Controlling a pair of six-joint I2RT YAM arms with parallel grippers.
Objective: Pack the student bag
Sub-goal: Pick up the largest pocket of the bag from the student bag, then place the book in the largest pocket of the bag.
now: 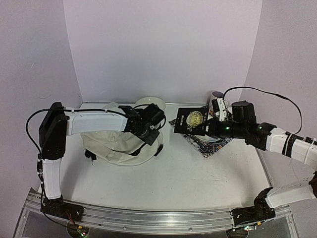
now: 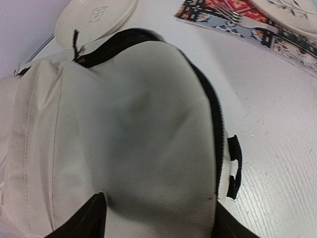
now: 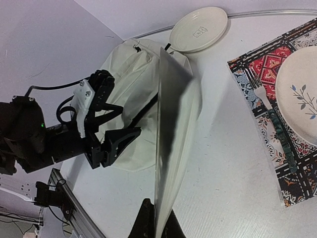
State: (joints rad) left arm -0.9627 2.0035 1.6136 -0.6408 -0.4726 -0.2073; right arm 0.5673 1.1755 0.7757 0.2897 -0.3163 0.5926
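Note:
The student bag [image 1: 116, 144] is a cream fabric backpack with black zipper lines, lying at the centre-left. It fills the left wrist view [image 2: 129, 124] and shows in the right wrist view [image 3: 129, 84]. My left gripper [image 1: 151, 130] hovers over the bag's right end, with its jaws open wide [image 2: 158, 203] and nothing between them but the fabric below. It also shows in the right wrist view [image 3: 116, 144]. My right gripper [image 1: 207, 129] is shut [image 3: 159, 218] on a black book with a gold emblem [image 1: 190, 120]. The book is seen edge-on [image 3: 171, 129] and held above the table just right of the bag.
A white plate [image 1: 151, 103] sits behind the bag [image 2: 94, 17] [image 3: 198, 29]. A patterned placemat [image 1: 210, 146] [image 3: 262, 114] under my right gripper carries a floral plate [image 3: 299, 94] and a fork [image 3: 260, 91]. A cup [image 1: 217, 95] stands at the back right. A black strap loop [image 2: 234, 166] sticks out from the bag.

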